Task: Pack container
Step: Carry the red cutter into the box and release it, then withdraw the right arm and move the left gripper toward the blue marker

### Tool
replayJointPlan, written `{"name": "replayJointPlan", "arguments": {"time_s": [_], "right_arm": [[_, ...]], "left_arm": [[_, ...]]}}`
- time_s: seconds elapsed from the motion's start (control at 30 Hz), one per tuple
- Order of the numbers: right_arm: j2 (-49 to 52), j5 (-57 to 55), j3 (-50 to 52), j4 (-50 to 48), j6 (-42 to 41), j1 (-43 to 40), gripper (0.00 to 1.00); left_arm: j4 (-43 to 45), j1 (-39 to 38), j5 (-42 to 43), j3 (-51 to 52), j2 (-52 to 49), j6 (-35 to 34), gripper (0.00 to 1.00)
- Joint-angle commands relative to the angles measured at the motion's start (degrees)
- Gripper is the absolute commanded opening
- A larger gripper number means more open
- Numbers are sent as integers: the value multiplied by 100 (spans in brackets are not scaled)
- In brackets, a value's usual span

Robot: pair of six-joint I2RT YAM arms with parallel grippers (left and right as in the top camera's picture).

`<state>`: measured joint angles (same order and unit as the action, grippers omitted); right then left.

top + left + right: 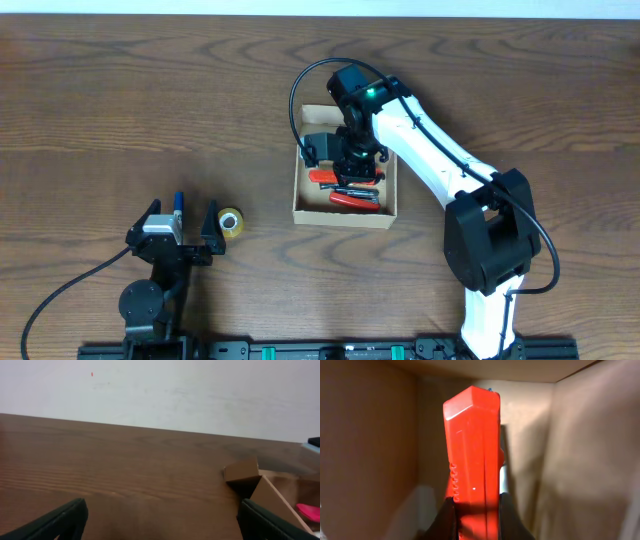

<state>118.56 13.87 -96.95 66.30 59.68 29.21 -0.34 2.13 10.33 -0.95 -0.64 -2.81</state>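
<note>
The brown wooden table (120, 110) fills the overhead view. The right arm (430, 150) stretches from the near right edge toward the middle and bends down into the container (299, 195), an open tan cardboard box standing at the centre of the table, well to the right of the left arm (150, 290), which sits folded at the near left. The right gripper (475, 512) is down inside the box, its fingers clamped on the lower part of a red cutter (472, 450), which points at the left cardboard wall. Other red-handled tools (356, 198) lie on the box floor by its near wall. The left gripper (162, 510) is spread wide with nothing between its fingers, well above the wood. A yellow tape roll (230, 222) lies just to its right
</note>
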Motion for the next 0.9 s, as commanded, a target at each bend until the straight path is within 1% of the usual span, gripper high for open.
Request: {"name": "replayJointPlan", "arguments": {"time_s": [0.0, 0.2, 0.43, 0.47, 0.5, 0.53, 0.57, 0.63, 0.7, 0.73, 0.87], "right_arm": [[76, -48, 33, -59, 166, 17, 1], [426, -37, 33, 35, 138, 20, 1], [490, -46, 33, -35, 122, 7, 1], [490, -46, 33, -35, 116, 2, 4], [490, -44, 33, -46, 31, 2, 16], [490, -50, 33, -59, -33, 2, 25], [490, -57, 33, -72, -59, 2, 30], [490, -55, 33, -90, -94, 2, 35], [490, -57, 33, -92, -94, 2, 47], [490, -57, 33, -92, -96, 2, 49], [435, -57, -24, -66, -227, 15, 48]], "left_arm": [[-243, -24, 282, 68, 33, -20, 96], [-240, -24, 282, 68, 33, -20, 95], [-238, -24, 280, 68, 33, -20, 95], [-238, -24, 280, 68, 33, -20, 95], [-238, -24, 280, 68, 33, -20, 95], [-238, -24, 280, 68, 33, -20, 95], [-238, -24, 280, 68, 33, -20, 96], [-240, -24, 280, 68, 33, -17, 95], [-238, -24, 280, 68, 33, -15, 95], [-238, -24, 280, 68, 33, 13, 95], [-240, -24, 284, -15, 33, 109, 95]]}}
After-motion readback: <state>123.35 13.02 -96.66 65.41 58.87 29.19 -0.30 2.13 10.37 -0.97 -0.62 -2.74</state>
